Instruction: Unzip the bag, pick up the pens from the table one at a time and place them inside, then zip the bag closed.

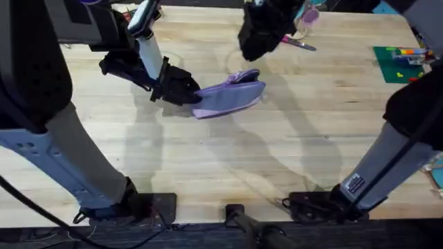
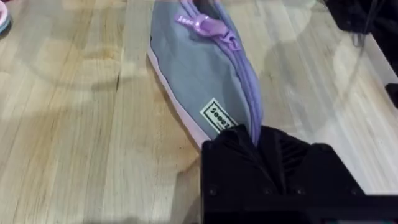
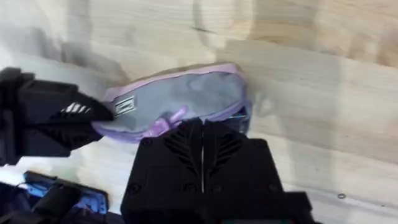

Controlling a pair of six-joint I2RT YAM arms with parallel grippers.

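Lilac bag (image 1: 232, 97) lies on its side near mid-table (image 1: 228, 159), zipper running along its upper edge, pull tab (image 2: 205, 25) toward the far end. Zipper looks partly open, gaping at the bag's right end; contents cannot be seen. Left gripper (image 1: 187, 93) is clamped on the bag's left end, fingers pinching the fabric beside the sewn label (image 2: 217, 116). Right gripper (image 3: 204, 134) hangs just above the bag, fingers pressed together, holding nothing visible. Scissors (image 1: 299, 43) lie well apart at the far edge.

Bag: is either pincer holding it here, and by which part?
The left pincer is shut on the bag at its end, beside the label. The right pincer is shut above it, holding nothing.
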